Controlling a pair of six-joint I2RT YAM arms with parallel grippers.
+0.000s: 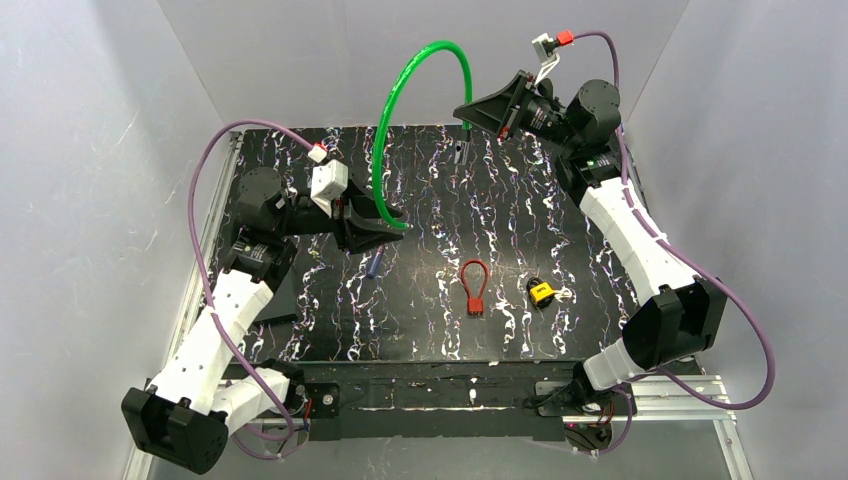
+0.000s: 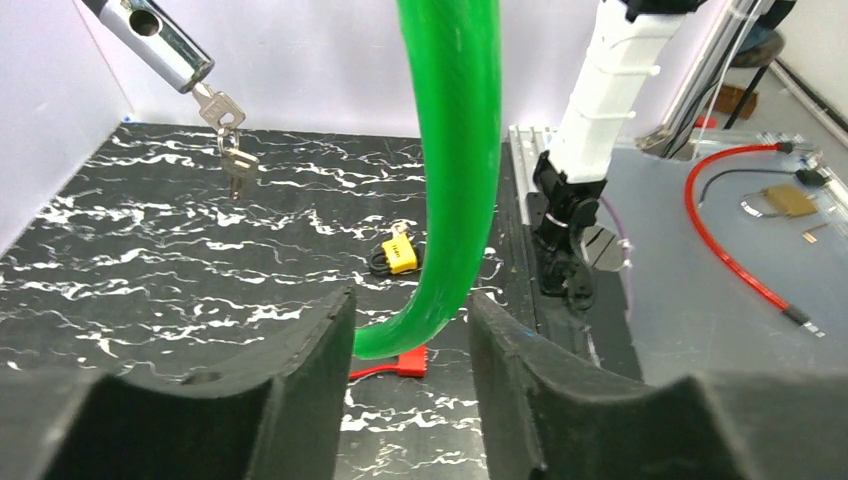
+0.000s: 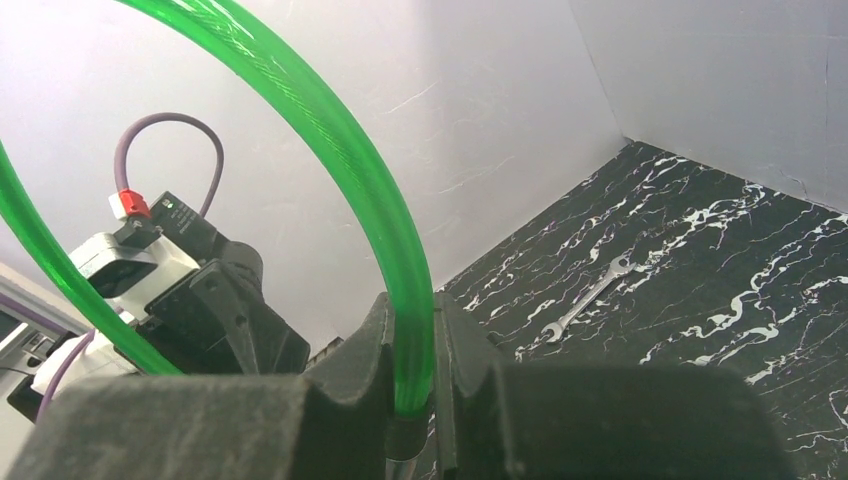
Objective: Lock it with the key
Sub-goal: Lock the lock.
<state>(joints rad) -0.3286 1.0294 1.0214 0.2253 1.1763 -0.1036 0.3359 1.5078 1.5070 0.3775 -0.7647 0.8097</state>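
Observation:
The lock [image 1: 541, 291], a green cable lock with a silver cylinder, is held up by my right gripper. It also shows in the left wrist view [image 2: 400, 250]. The key [image 1: 563, 294], tiny and silvery-white, hangs with another from the silver cylinder. My left gripper [image 1: 395, 222] hovers over the mat's left half, jaws apart, with one end of the green cable [image 1: 395, 95] passing between them [image 2: 410, 300]. My right gripper [image 1: 468, 112] is raised at the back and shut on the cable's other end [image 3: 410, 305]. Neither gripper is near the yellow padlock on the mat.
A silver cylinder with hanging keys [image 2: 228, 140] ends the green cable under my right gripper. A red loop-shaped piece [image 1: 474, 285] lies left of the padlock. A blue-handled screwdriver [image 1: 374, 263] lies below my left gripper. A spanner [image 3: 590, 295] lies at the back.

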